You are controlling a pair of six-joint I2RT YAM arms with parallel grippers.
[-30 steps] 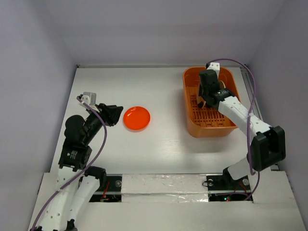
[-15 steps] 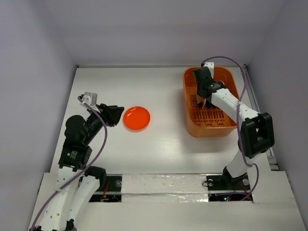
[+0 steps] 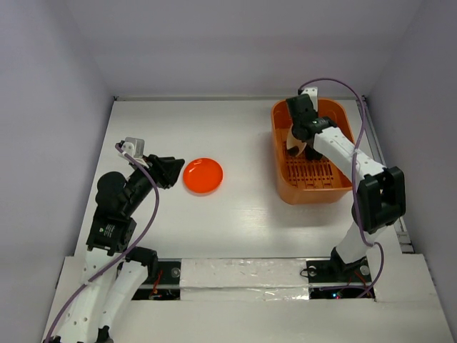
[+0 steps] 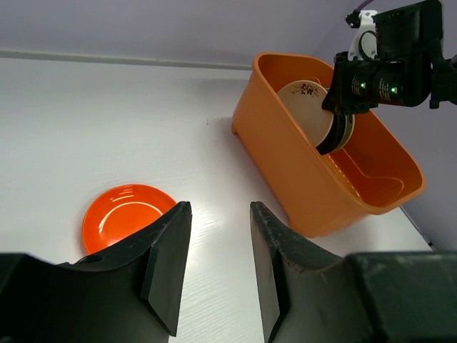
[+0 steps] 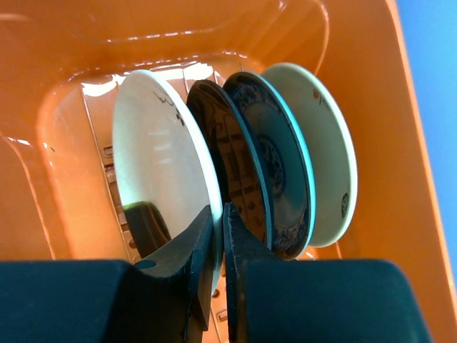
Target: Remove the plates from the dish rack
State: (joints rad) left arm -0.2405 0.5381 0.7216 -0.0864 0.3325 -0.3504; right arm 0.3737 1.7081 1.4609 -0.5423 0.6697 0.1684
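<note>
The orange dish rack (image 3: 314, 193) stands at the back right, its wall (image 5: 403, 186) filling the right wrist view. Several plates stand on edge in it: a cream plate (image 5: 153, 153), a dark one (image 5: 220, 136), a blue-patterned one (image 5: 275, 164) and another cream one (image 5: 325, 157). My right gripper (image 5: 218, 214) reaches down into the rack (image 4: 300, 179), its fingers pinched on the rim of the first cream plate (image 4: 305, 107). An orange-red plate (image 3: 203, 175) lies flat on the table. My left gripper (image 4: 220, 211) hovers open just left of that plate (image 4: 125, 214), holding nothing.
White table with grey walls on three sides. The rack sits close to the right wall. The right arm's purple cable (image 3: 335, 84) loops above the rack. A taped strip (image 3: 243, 271) runs along the near edge between the arm bases.
The right gripper has moved toward the rack's far left part and lowered onto the plates, its jaws closing on the cream plate's rim. The left arm has stayed still.
</note>
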